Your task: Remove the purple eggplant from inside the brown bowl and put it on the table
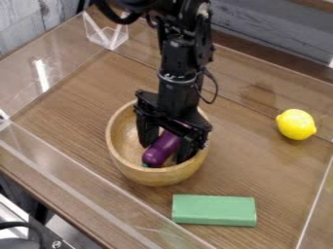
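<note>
The brown bowl (129, 168) stands on the table (78, 102) left of centre. Inside it lies the purple eggplant (162, 149), tilted, with its upper end partly hidden by the gripper. My gripper (166, 141) points straight down into the bowl, open, with one finger on each side of the eggplant's upper half. The jaws are apart and I cannot tell whether the fingers touch the eggplant.
A yellow lemon (297, 124) rests at the right. A green rectangular block (213, 209) lies in front of the bowl. Low clear acrylic walls (39, 73) run around the table's edges, with a clear stand (107, 31) at the back left.
</note>
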Controlling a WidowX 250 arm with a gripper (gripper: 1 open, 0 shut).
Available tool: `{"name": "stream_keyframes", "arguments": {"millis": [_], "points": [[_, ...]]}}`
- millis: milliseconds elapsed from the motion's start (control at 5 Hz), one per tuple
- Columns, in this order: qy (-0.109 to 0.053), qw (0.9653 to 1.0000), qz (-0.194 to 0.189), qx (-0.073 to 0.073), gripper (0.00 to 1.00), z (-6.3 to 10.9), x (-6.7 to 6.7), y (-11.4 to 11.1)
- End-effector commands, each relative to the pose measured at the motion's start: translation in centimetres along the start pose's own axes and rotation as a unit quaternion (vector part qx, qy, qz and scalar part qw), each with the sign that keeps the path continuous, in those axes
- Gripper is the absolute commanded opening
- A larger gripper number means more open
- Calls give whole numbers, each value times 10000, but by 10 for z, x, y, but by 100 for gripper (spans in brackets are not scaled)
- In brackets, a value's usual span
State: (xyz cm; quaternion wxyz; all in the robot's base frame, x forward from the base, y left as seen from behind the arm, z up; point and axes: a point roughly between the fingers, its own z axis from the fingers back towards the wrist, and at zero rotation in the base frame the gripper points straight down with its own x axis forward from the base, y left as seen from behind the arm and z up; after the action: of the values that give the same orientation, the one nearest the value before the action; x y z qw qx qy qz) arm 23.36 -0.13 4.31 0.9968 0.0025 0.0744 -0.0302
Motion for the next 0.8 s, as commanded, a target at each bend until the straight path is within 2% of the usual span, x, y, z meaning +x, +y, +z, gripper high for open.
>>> {"name": "stream_keyframes", "arguments": {"millis": [0,600], "points": [[-160,9999,-18,1,100,3,4,1],[-177,9998,-3,-41,100,-8,9,2]]}}
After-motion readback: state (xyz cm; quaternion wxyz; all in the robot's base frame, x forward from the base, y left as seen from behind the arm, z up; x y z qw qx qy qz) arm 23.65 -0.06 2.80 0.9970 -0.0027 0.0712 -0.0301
